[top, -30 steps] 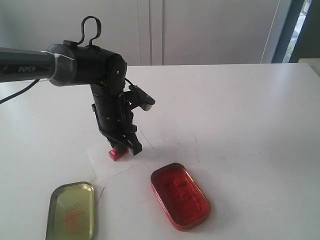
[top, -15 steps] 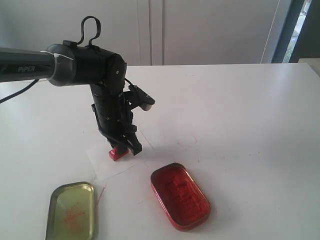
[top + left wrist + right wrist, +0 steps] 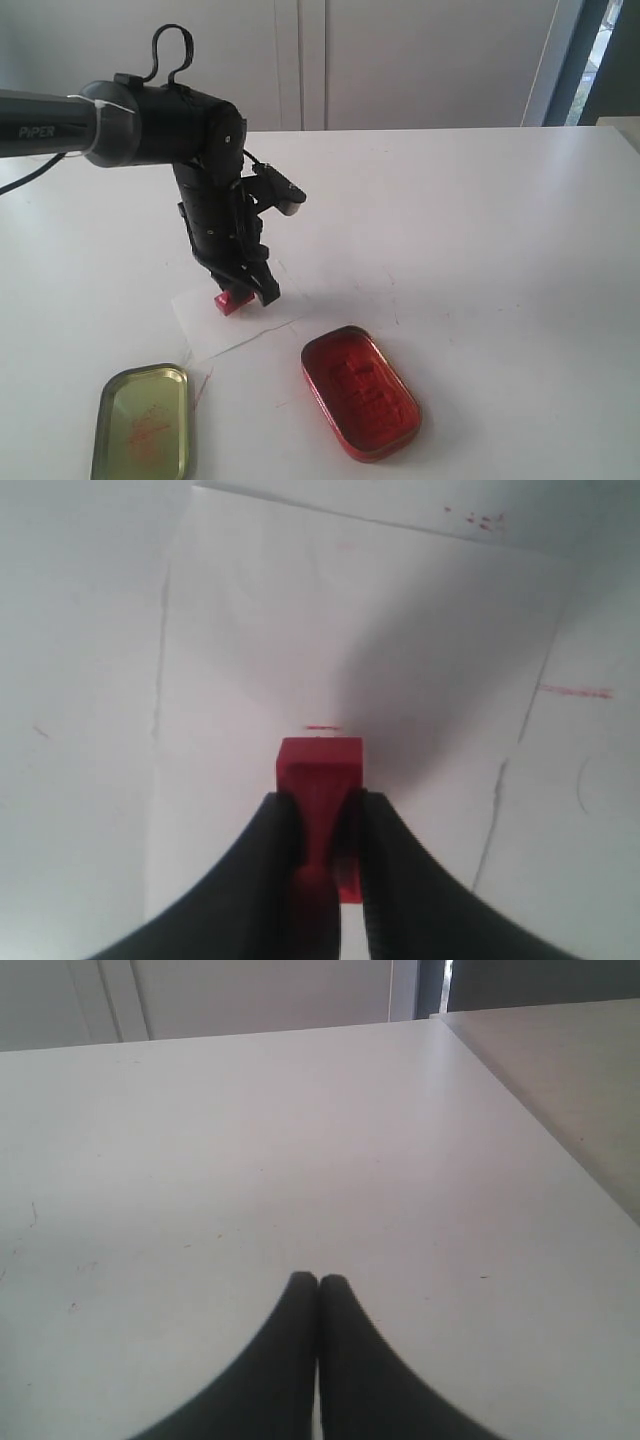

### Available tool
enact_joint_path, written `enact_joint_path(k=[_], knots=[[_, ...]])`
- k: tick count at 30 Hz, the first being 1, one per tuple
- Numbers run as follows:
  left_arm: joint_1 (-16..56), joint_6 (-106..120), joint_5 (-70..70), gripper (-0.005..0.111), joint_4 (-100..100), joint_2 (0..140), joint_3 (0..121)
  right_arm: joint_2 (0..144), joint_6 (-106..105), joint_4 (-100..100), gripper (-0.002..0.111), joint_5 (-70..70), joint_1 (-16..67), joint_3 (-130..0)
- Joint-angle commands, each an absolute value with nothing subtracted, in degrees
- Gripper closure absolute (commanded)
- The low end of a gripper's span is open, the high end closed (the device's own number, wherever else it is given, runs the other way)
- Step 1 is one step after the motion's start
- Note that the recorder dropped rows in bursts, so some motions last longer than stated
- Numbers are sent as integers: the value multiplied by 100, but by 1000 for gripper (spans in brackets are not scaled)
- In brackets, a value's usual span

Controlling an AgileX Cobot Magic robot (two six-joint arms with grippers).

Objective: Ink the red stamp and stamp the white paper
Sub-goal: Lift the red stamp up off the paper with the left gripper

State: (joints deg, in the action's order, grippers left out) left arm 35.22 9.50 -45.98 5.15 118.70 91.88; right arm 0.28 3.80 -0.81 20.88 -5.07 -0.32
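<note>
My left gripper (image 3: 248,291) points down over the white paper (image 3: 236,325) and is shut on the red stamp (image 3: 231,301). In the left wrist view both black fingers clamp the handle of the red stamp (image 3: 320,765), whose square base sits at or just above the white paper (image 3: 250,630); I cannot tell if they touch. A faint red mark (image 3: 322,727) shows on the sheet just beyond the base. My left gripper (image 3: 322,805) hides the handle's lower part. My right gripper (image 3: 319,1282) is shut with nothing in it over bare table, and is out of the exterior view.
An oval red tin with a red ink pad (image 3: 360,392) lies near the front, right of the paper. Its gold-green lid (image 3: 143,422) lies at the front left. The white table (image 3: 480,230) carries faint red smears.
The left arm has shifted slightly up, and the stamp moved with it by a small amount. The tin and the lid have not moved.
</note>
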Motion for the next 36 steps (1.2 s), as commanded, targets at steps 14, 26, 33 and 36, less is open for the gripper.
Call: enact_joint_path(k=[14, 26, 33, 36], knots=[[3541, 877, -4839, 107, 518, 11414, 9213, 0, 374, -36, 108, 2006, -503, 0], [3541, 683, -4980, 107, 545, 11336, 9203, 0, 374, -36, 108, 2006, -503, 0], [3550, 579, -5179, 107, 557, 11148, 9203, 0, 374, -36, 108, 2006, -503, 0], [3550, 487, -5328, 107, 566, 11124, 9203, 0, 374, -36, 108, 2006, -503, 0]])
